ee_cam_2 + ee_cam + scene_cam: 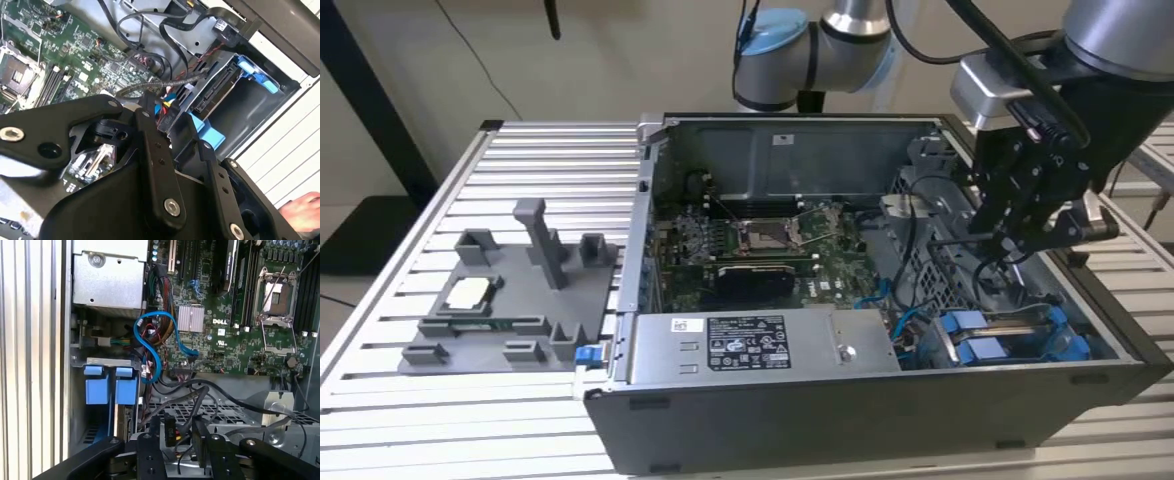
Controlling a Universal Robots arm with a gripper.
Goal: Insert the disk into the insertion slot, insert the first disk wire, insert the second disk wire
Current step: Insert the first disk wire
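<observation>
Hovering above the cables beside the seated disk point(987, 350), the end effector point(1003, 252) has an unclear grip.

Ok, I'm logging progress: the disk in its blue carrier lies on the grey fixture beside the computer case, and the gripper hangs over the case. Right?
Wrong place: the exterior view shows the disk in its blue carrier inside the computer case, at a corner, not on the grey fixture beside it. The gripper does hang over the case.
</observation>
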